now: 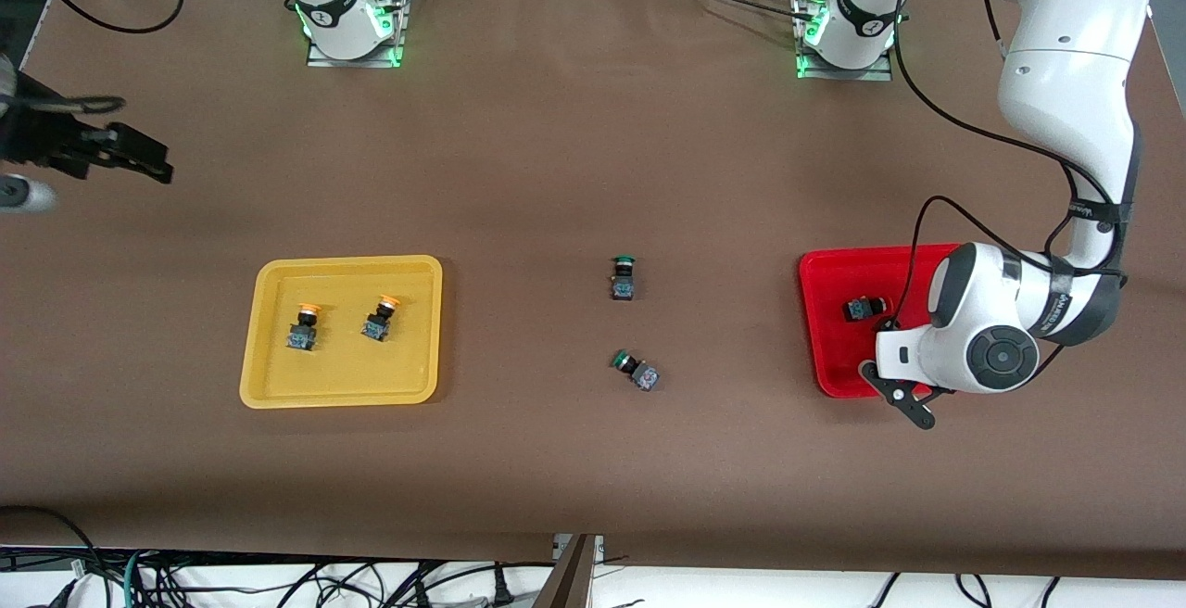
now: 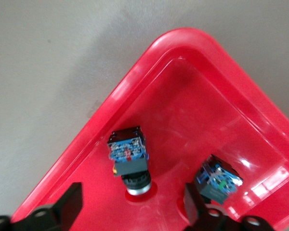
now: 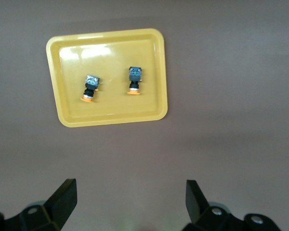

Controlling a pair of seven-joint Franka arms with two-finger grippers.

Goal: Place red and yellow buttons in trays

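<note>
My bench [image 1: 556, 145] is covered in a flat, matte brown sheet; cables hang along the edge nearest the front camera, and my two bases stand at the opposite edge.

The yellow tray [image 1: 269, 330] is glossy plastic, rectangular with rounded corners and a raised rim, and lies toward my right arm's end. In it, side by side and apart, lie two yellow buttons [image 1: 303, 324] [image 1: 379, 316], each an orange-yellow cap on a black body with a blue-grey base block.

The red tray [image 1: 825, 311], same shape and shine, lies toward my left arm's end. My left claw [image 2: 130, 207] hangs just over it, released, fingers spread wide. One red button [image 2: 129, 159] lies between them on the tray floor; a second red button [image 2: 217, 180] lies just beside one finger.

My right claw [image 3: 130, 199] moves through the air over bare bench, released.

Two green-capped switches [image 1: 624, 278] [image 1: 637, 370] lie on the bench between the trays.
</note>
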